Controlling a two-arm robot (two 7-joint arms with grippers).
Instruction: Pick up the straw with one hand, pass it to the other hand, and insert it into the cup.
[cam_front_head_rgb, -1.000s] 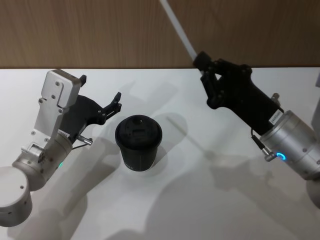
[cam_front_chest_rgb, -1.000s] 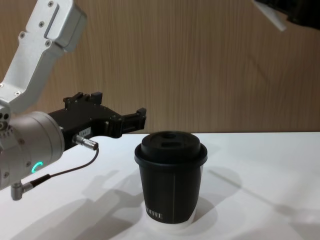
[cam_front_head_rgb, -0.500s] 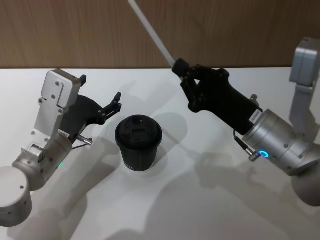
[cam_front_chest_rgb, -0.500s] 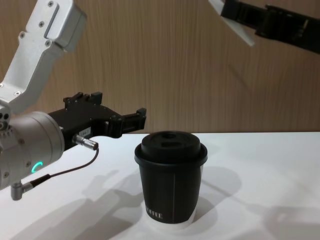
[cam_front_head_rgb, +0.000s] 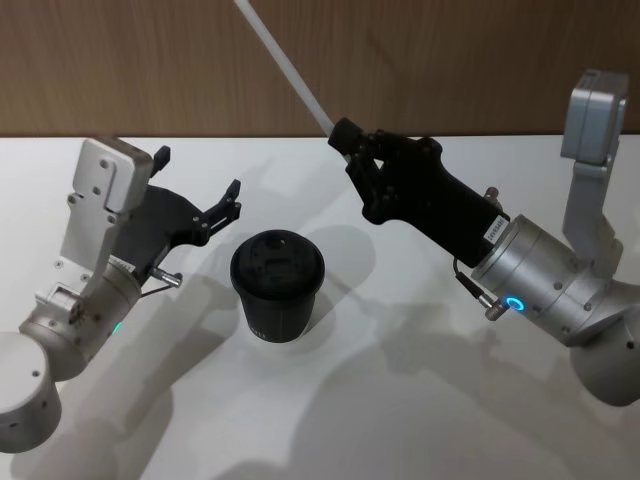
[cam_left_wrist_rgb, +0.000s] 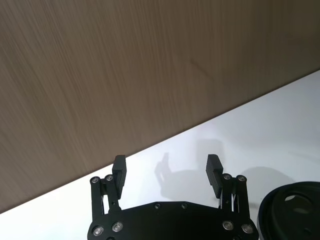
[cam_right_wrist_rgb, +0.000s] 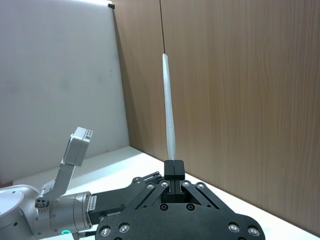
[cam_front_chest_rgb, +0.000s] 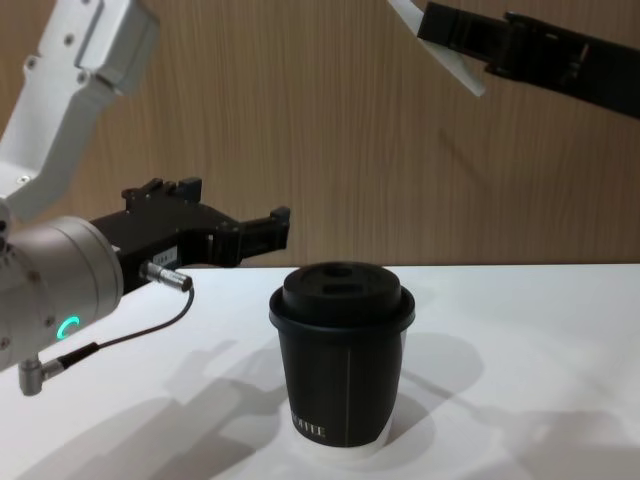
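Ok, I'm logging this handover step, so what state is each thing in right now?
straw: held near one end, raised and tilted, not in the cup.
right gripper: shut on the straw, high above the table.
left gripper: open, empty, beside the cup.
cup: upright on the table, lid on.

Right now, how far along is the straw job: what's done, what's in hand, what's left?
Done: the straw is off the table, clamped in the jaws of the right gripper. In hand: it is held high, right of the cup, while the left gripper sits open and empty beside the cup. Left: inserting the straw; the lid has nothing in it. A handover can't be confirmed.
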